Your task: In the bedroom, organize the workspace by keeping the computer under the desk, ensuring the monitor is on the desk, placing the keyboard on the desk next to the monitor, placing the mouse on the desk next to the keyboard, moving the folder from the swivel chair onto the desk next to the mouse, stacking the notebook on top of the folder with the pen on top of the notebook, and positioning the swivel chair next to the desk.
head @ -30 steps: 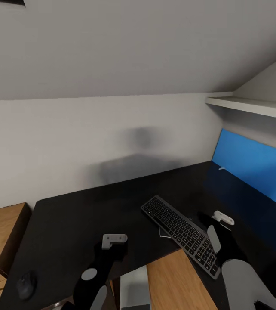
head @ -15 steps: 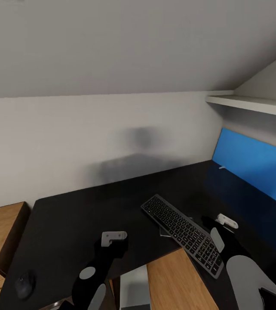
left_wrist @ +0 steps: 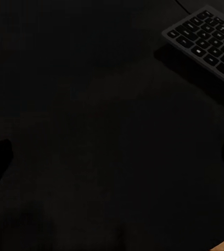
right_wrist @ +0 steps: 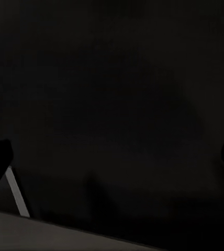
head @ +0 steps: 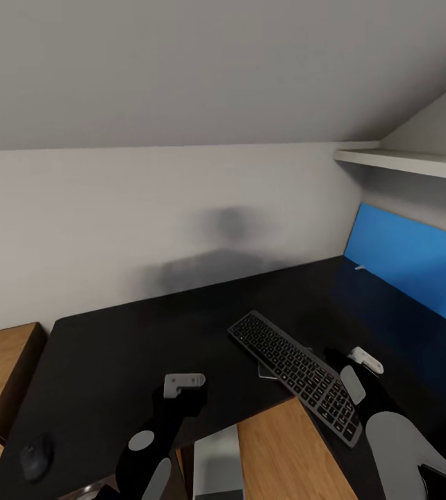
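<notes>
My glossy black table (head: 133,347) spans the lower part of the head view. The keyboard (head: 294,372) lies slanted on it, one end near the table's front edge, its key legends too small to read. The mouse (head: 34,456) sits well apart at the left corner. A blue panel (head: 410,253) stands at the right, partly cut off. My left end effector (head: 183,383) hovers over the table, my right end effector (head: 363,361) just beside the keyboard. Both wrist views are dark; I cannot tell either opening, though both look empty.
</notes>
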